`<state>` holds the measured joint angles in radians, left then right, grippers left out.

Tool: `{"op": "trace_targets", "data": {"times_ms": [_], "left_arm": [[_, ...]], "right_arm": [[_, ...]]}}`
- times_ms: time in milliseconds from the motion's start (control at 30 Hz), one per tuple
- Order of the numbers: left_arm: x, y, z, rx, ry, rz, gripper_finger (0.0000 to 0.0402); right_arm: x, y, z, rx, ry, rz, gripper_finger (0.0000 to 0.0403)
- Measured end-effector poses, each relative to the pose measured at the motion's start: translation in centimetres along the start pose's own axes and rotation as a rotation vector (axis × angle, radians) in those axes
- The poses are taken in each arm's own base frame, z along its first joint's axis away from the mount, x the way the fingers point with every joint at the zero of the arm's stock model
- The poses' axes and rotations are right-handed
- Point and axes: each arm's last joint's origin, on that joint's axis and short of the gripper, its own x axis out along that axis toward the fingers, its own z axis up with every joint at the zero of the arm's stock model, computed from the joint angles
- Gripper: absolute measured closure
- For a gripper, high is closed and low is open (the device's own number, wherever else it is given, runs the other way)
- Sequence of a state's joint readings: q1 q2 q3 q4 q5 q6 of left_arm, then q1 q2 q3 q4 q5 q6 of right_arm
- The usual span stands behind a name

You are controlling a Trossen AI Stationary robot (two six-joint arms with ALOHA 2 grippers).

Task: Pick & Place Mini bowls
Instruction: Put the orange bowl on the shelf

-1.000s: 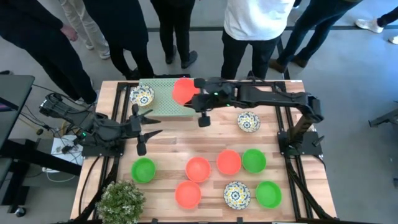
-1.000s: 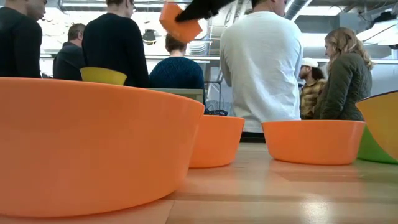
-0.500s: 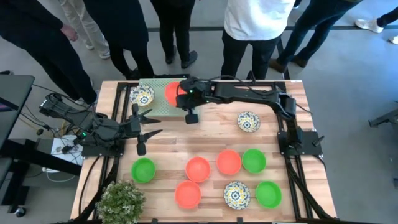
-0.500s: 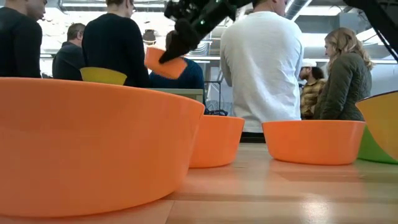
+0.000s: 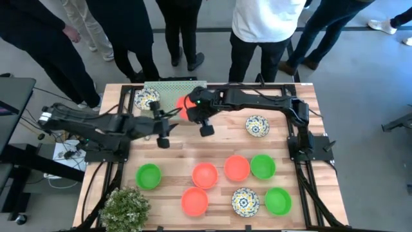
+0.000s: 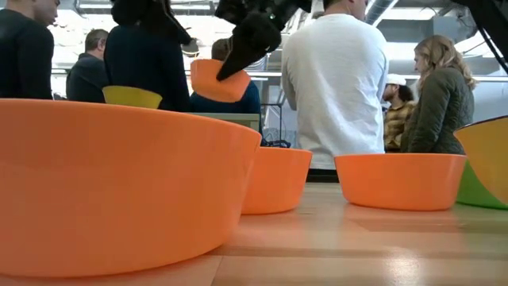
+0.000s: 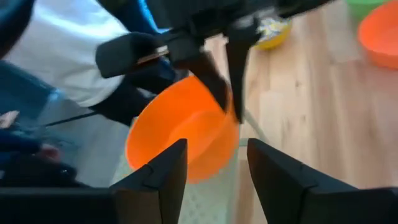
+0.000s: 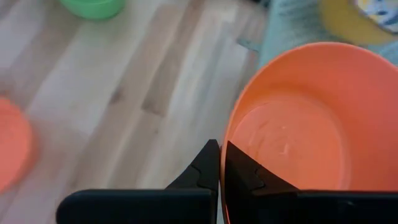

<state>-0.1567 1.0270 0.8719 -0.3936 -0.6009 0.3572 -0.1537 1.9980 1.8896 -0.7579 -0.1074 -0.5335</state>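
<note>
My right gripper is shut on a plain orange mini bowl, held in the air over the near edge of the green mat; the low view shows the bowl well above the table. My left gripper is open and sits just left of and nearer than that bowl, fingers pointing at it without touching. A floral bowl rests on the mat. Another floral bowl and several orange, green and floral bowls stand upright on the wood. My right gripper pinches the orange bowl by its rim, one finger inside the bowl and the other outside. The fingers come from the table's right side, slanting down. The bowl is lifted clear, its opening facing up and slightly tilted.
Bowls crowd the near half: green, orange, orange, green, orange, floral, green. A potted plant stands at the near-left corner. People stand beyond the far edge.
My right gripper carried the orange bowl down and toward the table's left, then a little toward the near edge, still shut on it. My left arm, still at first, reached toward the table's right, bringing its open gripper up close to the bowl.
</note>
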Motion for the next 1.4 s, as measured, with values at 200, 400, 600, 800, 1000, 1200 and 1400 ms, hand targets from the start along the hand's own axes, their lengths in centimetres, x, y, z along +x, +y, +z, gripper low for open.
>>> {"op": "trace_targets", "data": {"times_ms": [200,400,600,800,1000,1200,1400], "left_arm": [[1.9,0.1,-0.2,0.024,-0.015,-0.129,0.0228],[2.6,-0.6,-0.2,0.071,-0.020,-0.205,0.0236],[3.4,-0.6,-0.4,0.114,0.005,-0.201,0.0243],[3.7,-0.3,-0.7,0.116,0.031,-0.183,0.0255],[3.7,-0.4,-0.6,0.121,0.025,-0.186,0.0256],[3.9,-0.1,-0.8,0.112,0.030,-0.184,0.0271],[4.0,0.0,-1.0,0.119,0.045,-0.199,0.0351]], "right_arm": [[0.1,1.3,0.4,-0.044,0.017,0.035,0.0403],[0.1,1.2,0.4,-0.065,0.012,0.031,0.0402],[0.2,1.4,0.3,-0.065,0.001,0.080,0.0399],[0.2,1.6,0.5,-0.070,-0.018,0.107,0.0400],[0.2,1.6,0.3,-0.068,-0.012,0.114,0.0400],[0.2,1.5,0.5,-0.071,-0.023,0.103,0.0399],[0.1,1.3,0.8,-0.109,-0.050,0.077,0.0382]]}}
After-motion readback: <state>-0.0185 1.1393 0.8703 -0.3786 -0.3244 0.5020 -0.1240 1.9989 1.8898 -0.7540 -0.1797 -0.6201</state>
